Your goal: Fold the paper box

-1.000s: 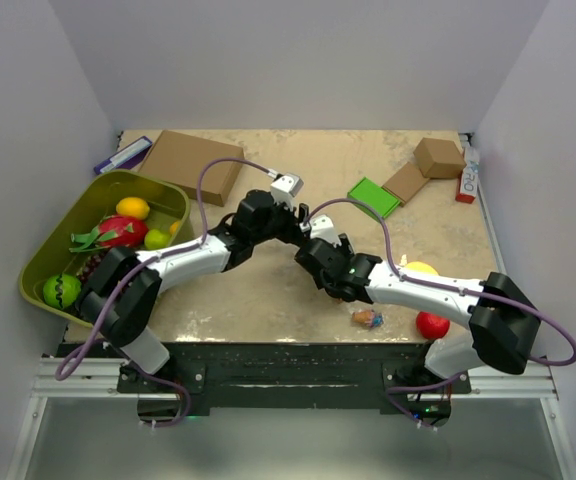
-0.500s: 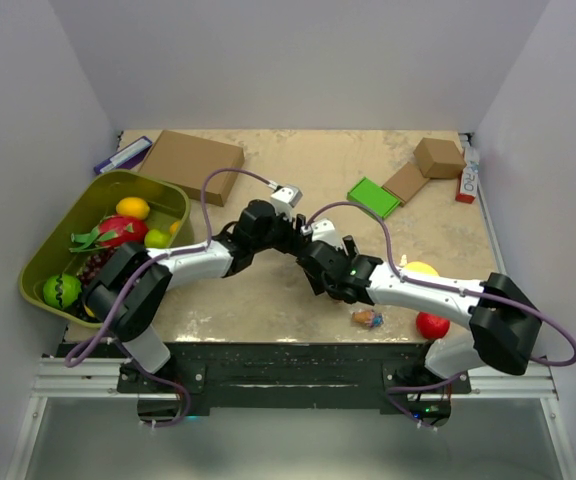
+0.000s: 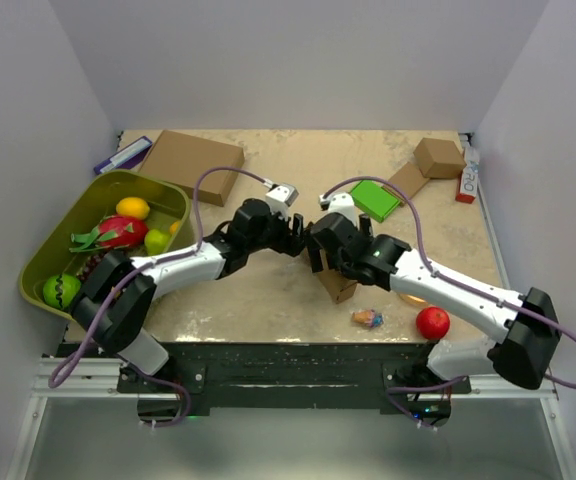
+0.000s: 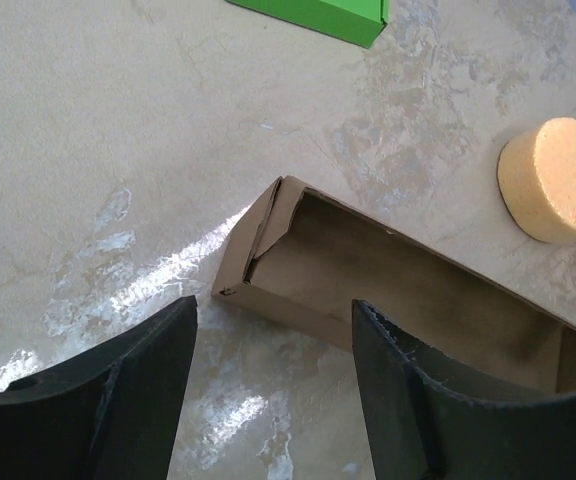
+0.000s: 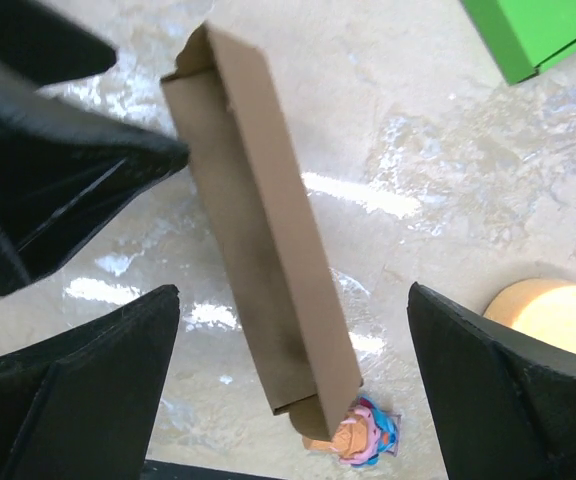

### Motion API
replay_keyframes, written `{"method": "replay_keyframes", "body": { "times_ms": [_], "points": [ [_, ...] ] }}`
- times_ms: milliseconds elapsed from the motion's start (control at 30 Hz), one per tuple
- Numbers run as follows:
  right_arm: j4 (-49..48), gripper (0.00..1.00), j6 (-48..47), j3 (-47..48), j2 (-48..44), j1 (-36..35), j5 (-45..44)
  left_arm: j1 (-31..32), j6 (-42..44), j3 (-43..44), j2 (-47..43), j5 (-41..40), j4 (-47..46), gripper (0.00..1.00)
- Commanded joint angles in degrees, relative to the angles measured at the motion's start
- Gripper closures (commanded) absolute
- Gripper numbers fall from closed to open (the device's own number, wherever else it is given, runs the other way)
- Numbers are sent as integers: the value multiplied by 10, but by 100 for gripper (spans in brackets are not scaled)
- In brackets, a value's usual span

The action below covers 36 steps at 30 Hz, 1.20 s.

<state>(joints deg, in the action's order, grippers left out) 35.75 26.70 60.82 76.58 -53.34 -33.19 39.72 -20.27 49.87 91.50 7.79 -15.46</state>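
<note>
The paper box (image 5: pixel 268 270) is a slim brown cardboard tray lying on the table, its open side showing in the left wrist view (image 4: pixel 398 290). From above, only its near end (image 3: pixel 338 287) shows below the arms. My right gripper (image 5: pixel 293 295) hangs open wide over the box's near half without touching it (image 3: pixel 320 250). My left gripper (image 4: pixel 273 310) is open above the box's far corner, nothing held. In the right wrist view one left fingertip (image 5: pixel 173 152) sits right at the box's long wall.
A small wrapped candy (image 5: pixel 363 440) lies at the box's near end. Close by are a yellow sponge (image 4: pixel 558 180), a red ball (image 3: pixel 432 322) and a green box (image 3: pixel 373 198). A green bin (image 3: pixel 38 265) of fruit stands at left; other brown boxes (image 3: pixel 193 163) (image 3: pixel 438 157) sit at the back.
My right gripper opened wide, let go of the box and rose. The box's near end now shows on the table. My left gripper barely moved.
</note>
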Motion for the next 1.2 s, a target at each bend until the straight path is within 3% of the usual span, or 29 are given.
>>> {"method": "replay_keyframes", "body": {
  "times_ms": [0,300,700,1167],
  "points": [
    [25,1,23,27,-39,42,29,-8,18,17,-47,-14,22,32],
    [46,7,82,-7,-78,93,-33,-15,9,42,-67,-16,11,31],
    [51,8,113,-32,-69,93,-57,-19,-6,109,31,5,-34,29],
    [44,7,124,-39,-59,93,-55,-19,-15,24,60,0,-61,29]
  ]
}}
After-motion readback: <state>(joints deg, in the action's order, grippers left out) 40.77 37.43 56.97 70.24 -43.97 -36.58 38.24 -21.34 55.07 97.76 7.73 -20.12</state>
